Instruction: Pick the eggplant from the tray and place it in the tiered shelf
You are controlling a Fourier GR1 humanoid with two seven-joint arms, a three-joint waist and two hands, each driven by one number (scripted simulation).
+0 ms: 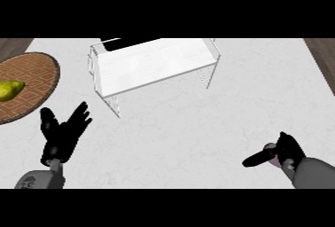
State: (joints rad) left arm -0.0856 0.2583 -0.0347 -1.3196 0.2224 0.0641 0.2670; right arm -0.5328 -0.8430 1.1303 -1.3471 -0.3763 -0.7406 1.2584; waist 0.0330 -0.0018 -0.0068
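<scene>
the eggplant's already off the tray: your left hand is spread and empty by the tray (holding a yellow-green fruit, no eggplant), the shelf is bare, and your right hand is curled around the eggplant.

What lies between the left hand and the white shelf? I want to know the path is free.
Nothing: in the head view only bare white counter separates the left hand from the shelf.

Black hands – grey, seemingly rounded forearms.
</scene>
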